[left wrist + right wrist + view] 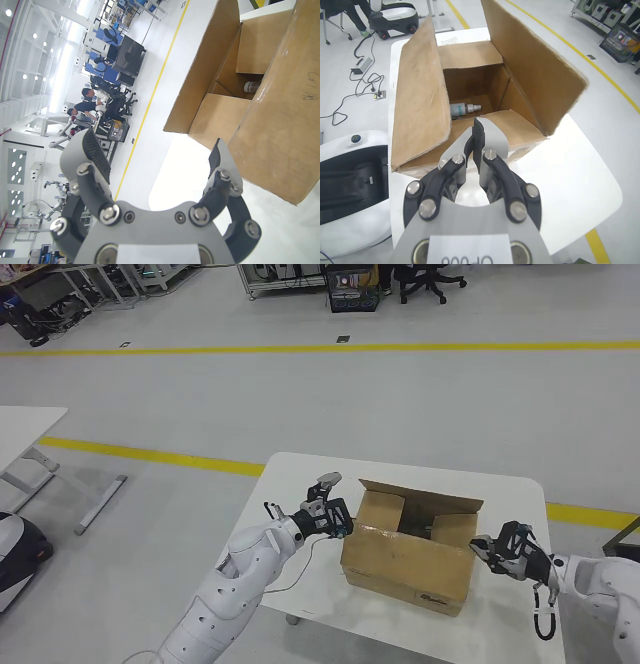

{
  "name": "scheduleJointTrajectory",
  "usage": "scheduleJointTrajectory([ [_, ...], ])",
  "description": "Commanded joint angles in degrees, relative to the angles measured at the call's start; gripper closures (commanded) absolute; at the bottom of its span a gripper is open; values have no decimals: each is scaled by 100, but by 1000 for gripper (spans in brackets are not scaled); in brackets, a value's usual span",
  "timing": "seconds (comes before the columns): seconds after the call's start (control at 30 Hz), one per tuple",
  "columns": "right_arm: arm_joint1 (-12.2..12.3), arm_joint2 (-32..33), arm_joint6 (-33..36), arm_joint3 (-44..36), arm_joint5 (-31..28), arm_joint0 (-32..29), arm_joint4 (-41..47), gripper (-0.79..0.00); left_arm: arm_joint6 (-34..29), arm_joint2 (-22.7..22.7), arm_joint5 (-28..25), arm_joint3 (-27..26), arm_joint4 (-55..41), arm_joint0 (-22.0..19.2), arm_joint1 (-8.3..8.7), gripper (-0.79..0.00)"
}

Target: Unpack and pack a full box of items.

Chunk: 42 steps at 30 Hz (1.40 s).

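A brown cardboard box (410, 554) stands on the white table (300, 479) with its flaps up. A small bottle (463, 109) lies on the box floor, and the left wrist view shows it as well (252, 87). My left gripper (337, 504) is open just off the box's left side, with one fingertip (220, 160) close to the cardboard wall (275, 112) and nothing between the fingers. My right gripper (477, 125) is shut at the box's right end, its tips at the edge of the short flap (510, 122). Nothing shows between them.
The box takes up the table's middle. Bare tabletop (582, 162) lies to the right of the box, and more lies on its left (180, 175). Cables and a floor socket (378, 95) lie beyond the table, off its edge.
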Motion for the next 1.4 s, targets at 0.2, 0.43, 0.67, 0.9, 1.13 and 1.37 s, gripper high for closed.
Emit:
scheduleJointTrajectory([
  [0.2,-113,-443,-275,49,-105,203,-273,0,0,0,0,0,0,0,0,-785],
  [0.43,69,-740,-757,-529,-105,155,-839,0,0,0,0,0,0,0,0,-785],
  [0.67,361,-1175,-1111,-1186,-105,89,-1332,0,0,0,0,0,0,0,0,-785],
  [0.9,578,-1380,-1649,-1587,-105,84,-1420,0,0,0,0,0,0,0,0,-785],
  [1.13,665,-1889,-1888,-1828,-105,163,-1580,0,0,0,0,0,0,0,0,-785],
  [1.37,586,-2514,-1766,-1603,-105,514,-1540,0,0,0,0,0,0,0,0,-785],
])
